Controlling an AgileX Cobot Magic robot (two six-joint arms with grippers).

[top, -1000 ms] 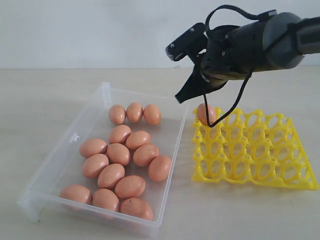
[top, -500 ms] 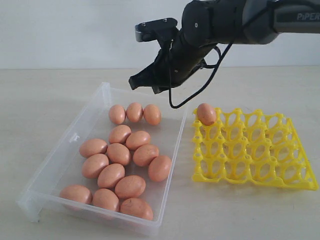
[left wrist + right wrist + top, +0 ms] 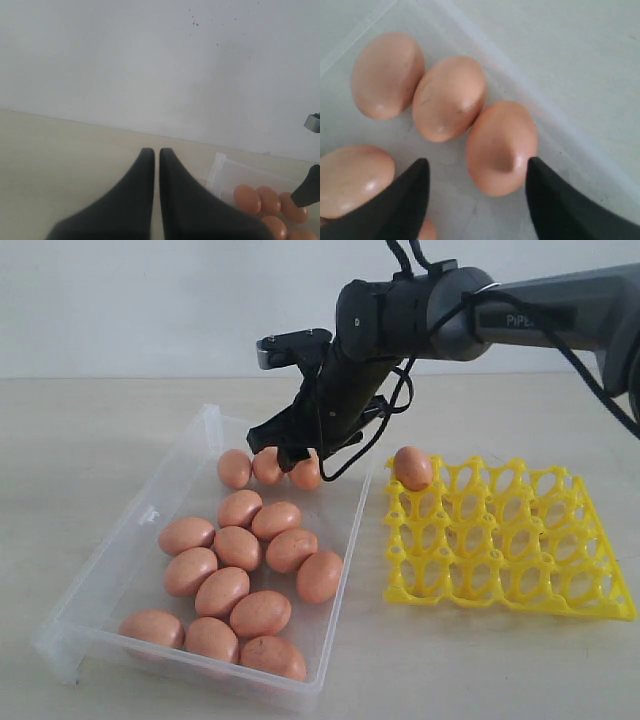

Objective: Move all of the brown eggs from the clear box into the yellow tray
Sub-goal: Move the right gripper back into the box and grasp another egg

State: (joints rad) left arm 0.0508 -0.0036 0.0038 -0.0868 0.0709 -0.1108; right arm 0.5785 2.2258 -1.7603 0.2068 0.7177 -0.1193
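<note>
Several brown eggs (image 3: 237,547) lie in the clear box (image 3: 110,560). One more brown egg (image 3: 412,468) sits in the far-left corner cup of the yellow tray (image 3: 520,580). My right gripper (image 3: 285,452) hangs low over the box's back row, open. In the right wrist view its jaws (image 3: 477,164) straddle the end egg (image 3: 501,146) of that row without touching it. Two other eggs (image 3: 449,97) lie beside it. My left gripper (image 3: 153,151) is shut and empty, off to the side of the box corner (image 3: 220,167).
The box's far wall (image 3: 555,135) runs close behind the straddled egg. A pale wall (image 3: 150,300) backs the beige table (image 3: 90,430). The tray's pointed posts (image 3: 465,502) stand up to the right of the box.
My right gripper has swung left from above the tray to the box, dropped to the back row of eggs and opened. The egg in the tray has stayed put.
</note>
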